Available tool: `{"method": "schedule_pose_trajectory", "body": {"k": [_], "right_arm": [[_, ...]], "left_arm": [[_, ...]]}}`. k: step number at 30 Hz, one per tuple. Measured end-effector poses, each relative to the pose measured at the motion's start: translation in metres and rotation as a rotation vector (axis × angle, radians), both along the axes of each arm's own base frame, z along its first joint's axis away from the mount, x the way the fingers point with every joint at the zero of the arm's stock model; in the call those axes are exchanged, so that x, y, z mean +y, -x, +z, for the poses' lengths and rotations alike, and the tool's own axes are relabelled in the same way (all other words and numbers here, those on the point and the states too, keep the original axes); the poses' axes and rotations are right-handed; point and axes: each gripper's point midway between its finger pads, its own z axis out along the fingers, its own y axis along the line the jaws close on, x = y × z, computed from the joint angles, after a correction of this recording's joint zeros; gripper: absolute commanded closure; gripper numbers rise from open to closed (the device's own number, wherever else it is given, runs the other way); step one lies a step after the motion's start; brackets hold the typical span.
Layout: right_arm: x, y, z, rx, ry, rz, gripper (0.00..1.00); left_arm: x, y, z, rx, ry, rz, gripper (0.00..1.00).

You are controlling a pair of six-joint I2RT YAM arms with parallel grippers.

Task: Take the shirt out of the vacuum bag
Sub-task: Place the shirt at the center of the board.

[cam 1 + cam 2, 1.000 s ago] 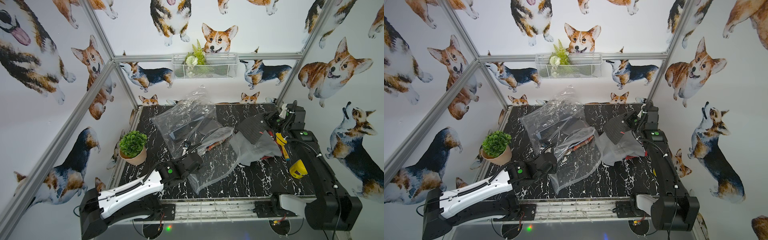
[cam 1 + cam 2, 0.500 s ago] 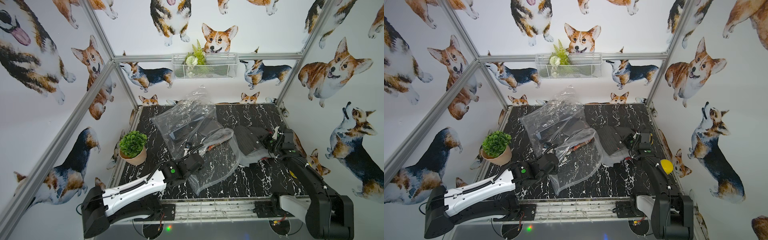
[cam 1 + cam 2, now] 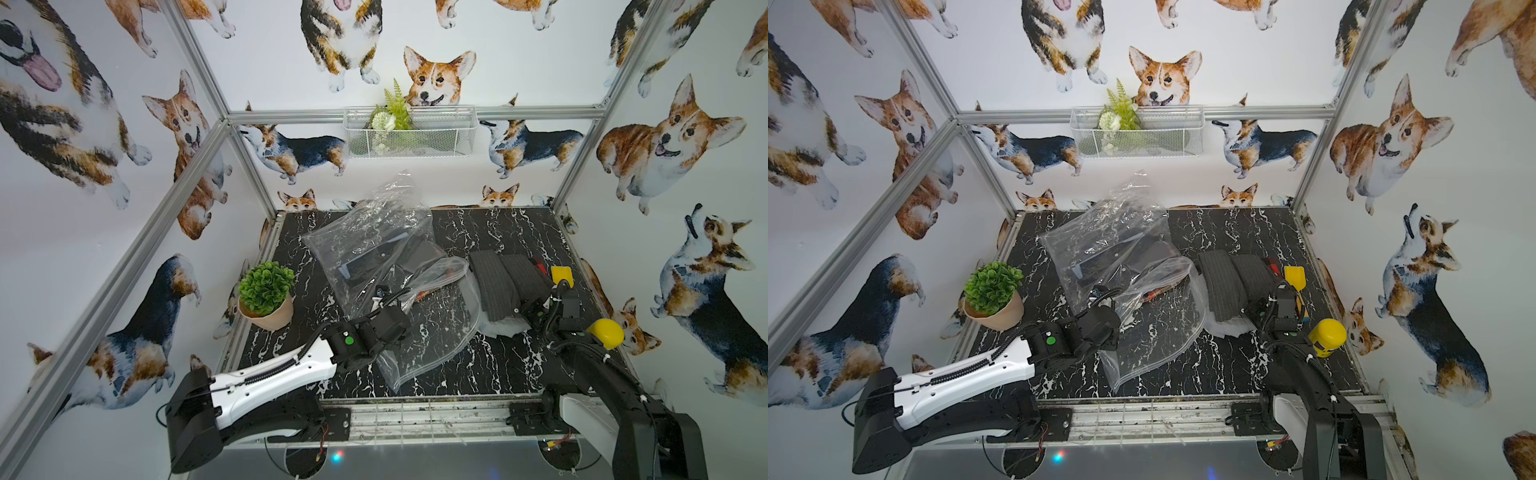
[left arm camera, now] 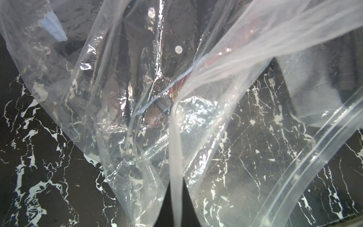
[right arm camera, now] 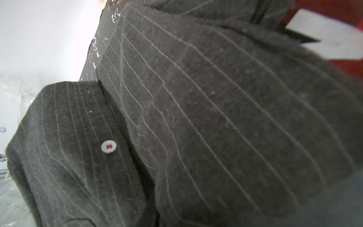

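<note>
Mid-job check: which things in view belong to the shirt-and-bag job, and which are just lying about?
Job: vacuum bag; dark fabric inside it; grey pinstriped shirt lying outside it.
Lying about: potted plant; wire basket on the back rail; fern in it.

Bright even light, glare on the vacuum bag (image 4: 193, 113), right wrist view softly blurred

I see the bag (image 3: 374, 245) as clear, glossy plastic, crinkled and full of glare. The shirt (image 5: 196, 118) is matt grey cloth, slightly fuzzy, with fine pale stripes and a smooth white button (image 5: 108, 147). The bench (image 3: 478, 365) is glossy black marble-look.
</note>
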Motion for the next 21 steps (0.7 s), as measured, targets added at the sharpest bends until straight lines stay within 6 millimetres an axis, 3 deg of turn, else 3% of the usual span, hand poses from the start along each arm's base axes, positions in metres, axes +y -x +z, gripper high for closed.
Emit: {"method": "schedule_pose_trajectory", "body": {"k": [4,10,21], "right_arm": [[-0.004,-0.01,0.043,-0.082,0.03,-0.001,0.19],[-0.007,-0.015,0.097,-0.152,0.063,0.007,0.16],[0.0,0.023,0.176,-0.302,-0.017,-0.005,0.15]], "left_arm": [[0.0,0.0,0.007,-0.012,0.003,-0.013,0.99],[0.004,0.002,0.014,-0.023,0.004,-0.021,1.0],[0.011,0.004,0.021,-0.036,-0.024,-0.038,1.0]]}}
